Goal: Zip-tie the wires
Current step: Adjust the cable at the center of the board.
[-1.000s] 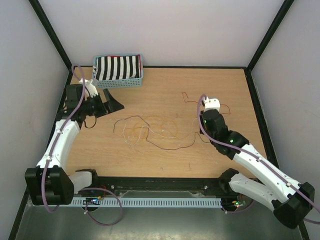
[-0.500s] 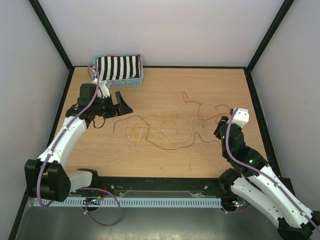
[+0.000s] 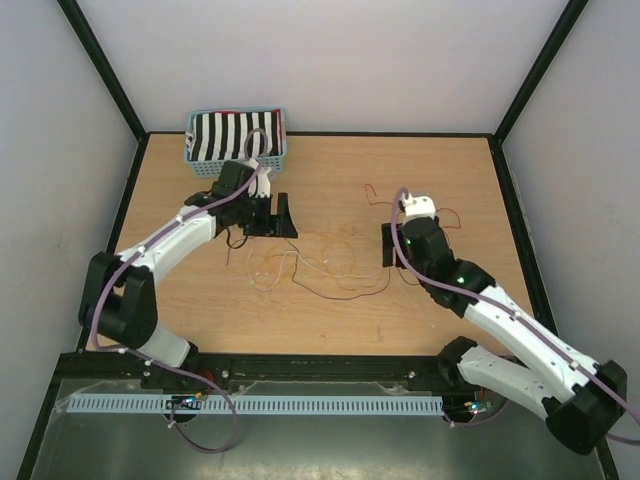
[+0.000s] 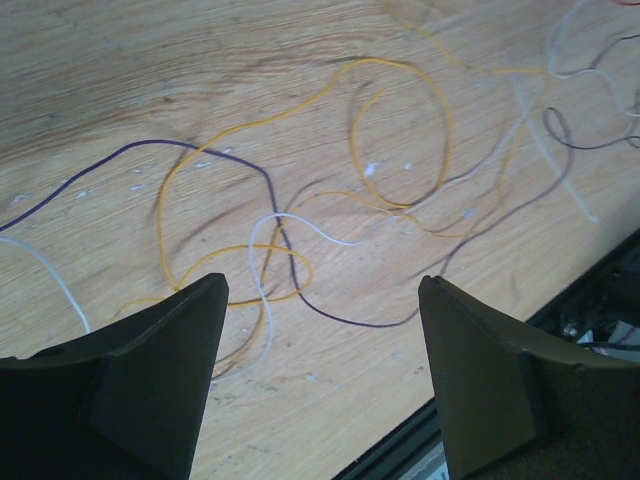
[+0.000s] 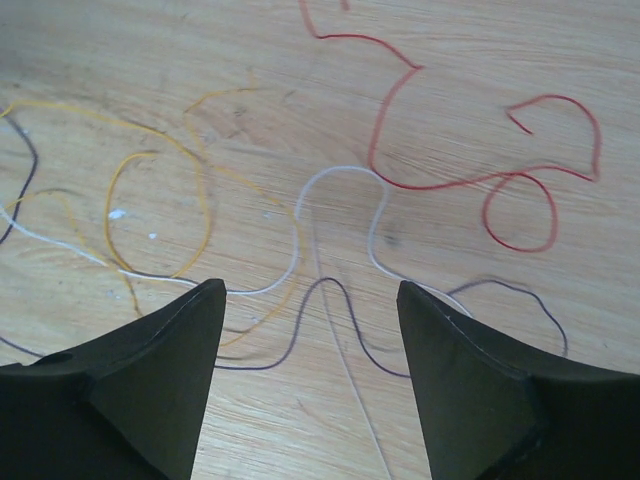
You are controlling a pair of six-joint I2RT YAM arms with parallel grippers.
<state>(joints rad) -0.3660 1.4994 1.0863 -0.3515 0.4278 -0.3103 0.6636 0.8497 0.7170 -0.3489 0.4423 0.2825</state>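
Here the wooden worktop (image 3: pixel 330 170) fills the enclosure, with a blue basket (image 3: pixel 205 167) holding a striped black-and-white cloth (image 3: pixel 225 135) at its far left corner. The left gripper (image 3: pixel 272 216) hovers just in front of the basket, jaws spread wide and empty. The right gripper (image 3: pixel 387 245) hangs right of centre, likewise spread and holding nothing. Between them the wires (image 3: pixel 320 265) sprawl loose on the wood: orange loops, white and dark strands, and a red strand towards the right.

Wires (image 4: pixel 283 215) partly past view edges
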